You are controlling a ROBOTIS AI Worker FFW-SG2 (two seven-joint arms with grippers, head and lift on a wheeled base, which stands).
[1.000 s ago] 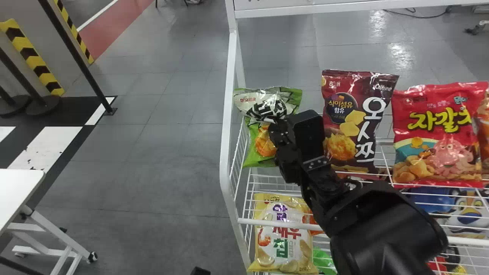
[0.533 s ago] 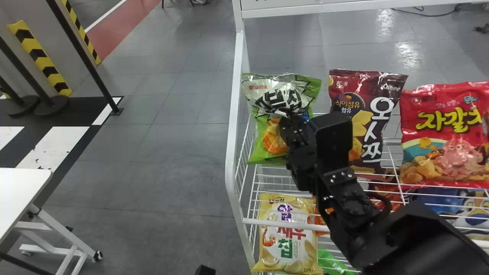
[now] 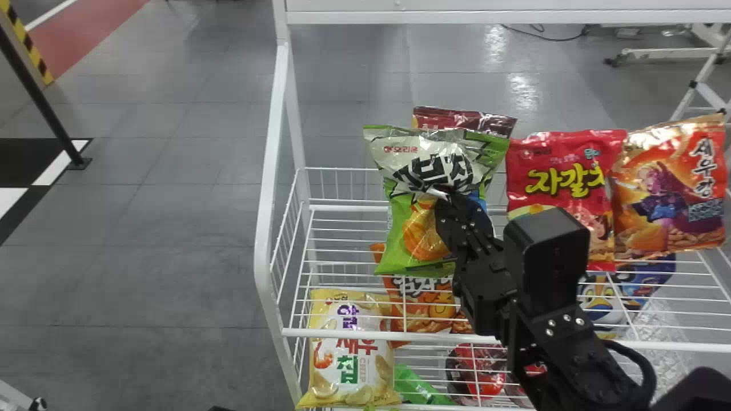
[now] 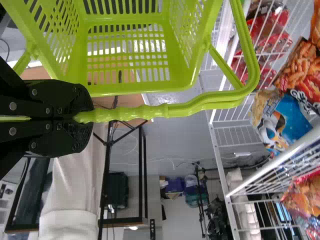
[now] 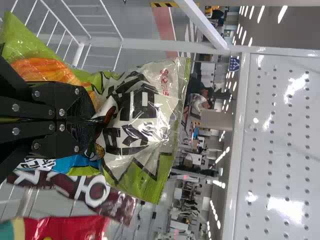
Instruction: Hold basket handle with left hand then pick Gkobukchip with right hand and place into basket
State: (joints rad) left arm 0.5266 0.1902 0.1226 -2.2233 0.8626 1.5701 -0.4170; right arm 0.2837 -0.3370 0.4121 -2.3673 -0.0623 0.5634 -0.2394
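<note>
Gkobukchip (image 3: 408, 157), gripped by the right pincer (image 3: 443, 197), has moved away from the left side of the rack (image 3: 267, 171) since the earlier head frames, and its top now overlaps the brown bag (image 3: 457, 119); the rack itself sits farther left in the head view. The right pincer (image 5: 95, 120) is closed, its two fingers pinching the film at the middle of Gkobukchip's front, with no gap seen between them. The bag is nearly upright, its silver top above the fingertips and its green lower part beside and below them; whether its bottom edge touches the upper shelf cannot be told. The left pincer (image 4: 85, 117) is likewise closed, on the handle (image 4: 190, 107) of the lime basket (image 4: 135, 91), whose body lies just beside the fingers. Gkobukchip is thus in the right pincer and outside the basket. Relative to the right pincer in the head view, the brown bag stands beyond; the red bag (image 3: 562, 151) is to the right, with the copper bag (image 3: 668, 234) farther right, edge to edge with it. Below and left of the pincer is the yellow bag (image 3: 342, 377), with the orange bag (image 3: 422, 305) between the two, partly behind shelf wires.
</note>
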